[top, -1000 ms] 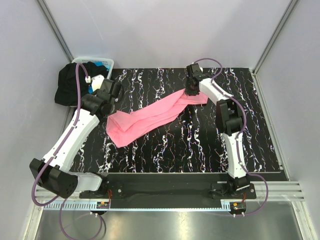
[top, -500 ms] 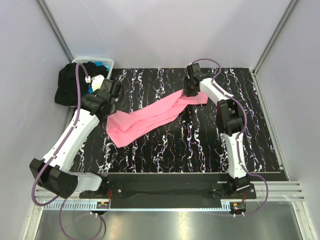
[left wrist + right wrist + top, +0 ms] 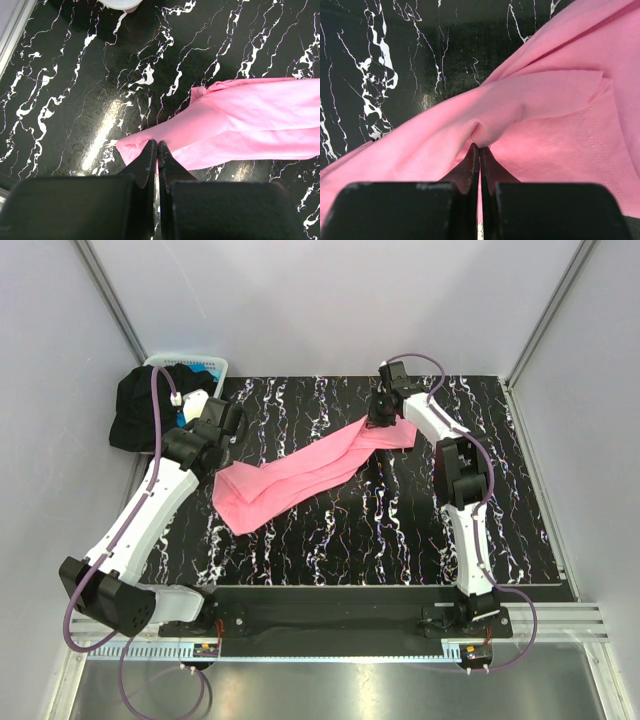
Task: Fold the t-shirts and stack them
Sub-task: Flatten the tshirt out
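Observation:
A bright pink t-shirt (image 3: pixel 305 468) lies bunched into a long diagonal band across the table. My left gripper (image 3: pixel 222 462) is shut and empty above its near-left end; the left wrist view shows the fingertips (image 3: pixel 156 146) over the cloth edge (image 3: pixel 240 120). My right gripper (image 3: pixel 379 423) is shut on the far-right end, its fingertips (image 3: pixel 480 148) pinching a fold of pink cloth (image 3: pixel 540 100). A black t-shirt (image 3: pixel 138 408) hangs over the white basket (image 3: pixel 218 365) at the far left. A bit of bright blue cloth (image 3: pixel 200 370) shows inside the basket.
The table (image 3: pixel 400 530) is black marble-patterned with white veins. Metal frame posts (image 3: pixel 112 300) and grey walls stand at both sides. The basket's white base (image 3: pixel 120 4) shows at the top of the left wrist view.
My right wrist has shifted slightly to the left. The pink shirt stays pinched in the right gripper only. The left arm has not moved.

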Robot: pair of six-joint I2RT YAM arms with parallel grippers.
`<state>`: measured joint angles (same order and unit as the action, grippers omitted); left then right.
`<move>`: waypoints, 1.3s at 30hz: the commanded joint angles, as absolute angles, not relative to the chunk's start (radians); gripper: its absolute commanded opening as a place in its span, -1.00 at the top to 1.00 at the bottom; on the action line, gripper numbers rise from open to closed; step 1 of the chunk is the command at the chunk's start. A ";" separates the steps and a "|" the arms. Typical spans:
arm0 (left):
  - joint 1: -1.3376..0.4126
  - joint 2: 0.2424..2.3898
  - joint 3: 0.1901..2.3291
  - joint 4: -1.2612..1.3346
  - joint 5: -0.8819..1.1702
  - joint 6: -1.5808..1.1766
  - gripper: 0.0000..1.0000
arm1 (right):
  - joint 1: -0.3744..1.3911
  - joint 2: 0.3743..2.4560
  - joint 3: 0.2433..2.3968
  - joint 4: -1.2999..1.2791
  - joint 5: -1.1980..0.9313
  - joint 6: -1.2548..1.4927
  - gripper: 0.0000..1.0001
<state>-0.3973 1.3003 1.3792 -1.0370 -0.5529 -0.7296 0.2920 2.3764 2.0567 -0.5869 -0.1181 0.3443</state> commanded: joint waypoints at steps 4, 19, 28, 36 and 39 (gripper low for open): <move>-0.391 1.273 1.390 -0.999 -0.560 -0.724 1.00 | 0.291 2.225 2.015 -0.569 -0.026 0.321 1.00; -0.428 1.221 1.359 -0.999 -0.526 -0.712 1.00 | 0.296 1.655 1.619 -0.805 0.198 0.400 1.00; -0.431 1.146 1.318 -1.014 -0.532 -0.712 1.00 | 0.318 1.439 1.552 -0.994 0.248 0.472 1.00; -0.431 1.193 1.353 -1.016 -0.590 -0.744 1.00 | 0.321 1.696 1.580 -0.850 0.284 0.454 1.00; -0.431 1.216 1.370 -1.019 -0.640 -0.767 1.00 | 0.321 1.905 1.703 -0.808 0.262 0.433 1.00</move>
<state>-0.4286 1.1984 1.3228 -1.0412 -0.5648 -0.7414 0.3141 1.7210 1.6241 -0.8940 0.2493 0.4477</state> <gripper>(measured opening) 0.012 0.011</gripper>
